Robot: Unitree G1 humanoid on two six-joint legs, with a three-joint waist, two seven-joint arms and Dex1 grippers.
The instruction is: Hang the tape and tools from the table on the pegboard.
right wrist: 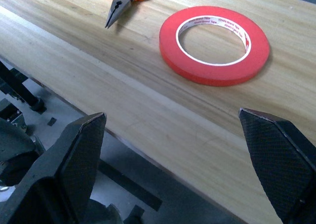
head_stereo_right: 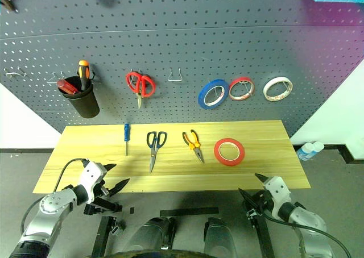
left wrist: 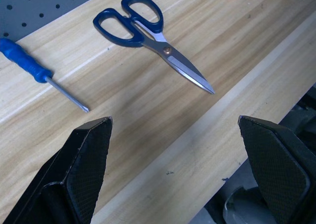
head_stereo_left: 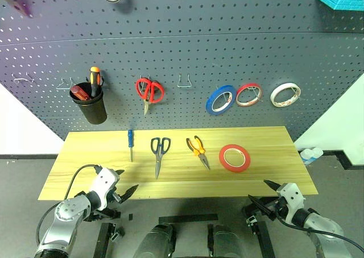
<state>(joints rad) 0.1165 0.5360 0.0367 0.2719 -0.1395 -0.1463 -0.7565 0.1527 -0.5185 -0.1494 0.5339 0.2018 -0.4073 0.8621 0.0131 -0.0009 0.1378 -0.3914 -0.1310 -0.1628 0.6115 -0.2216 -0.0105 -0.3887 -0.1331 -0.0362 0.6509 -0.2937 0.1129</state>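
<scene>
Lighting, as I read it from my station: even, diffuse, bright from overhead; the table (head_stereo_left: 176, 173) well lit, no harsh glare on the wood. Shadows: soft, short, falling just beside the scissors (left wrist: 148, 34) and the blue screwdriver (left wrist: 34, 68); a faint one under the tape (right wrist: 215, 44). The pegboard (head_stereo_left: 187, 53) darker toward its top, with a magenta tint at the upper right corner in the right eye view. Head views: straight lines bow toward the edges; the items at the top corners smeared. Wrist views: tabletop sharp; left tool (left wrist: 173, 169) and right tool (right wrist: 173, 169) fingers close, dark, slightly soft.
</scene>
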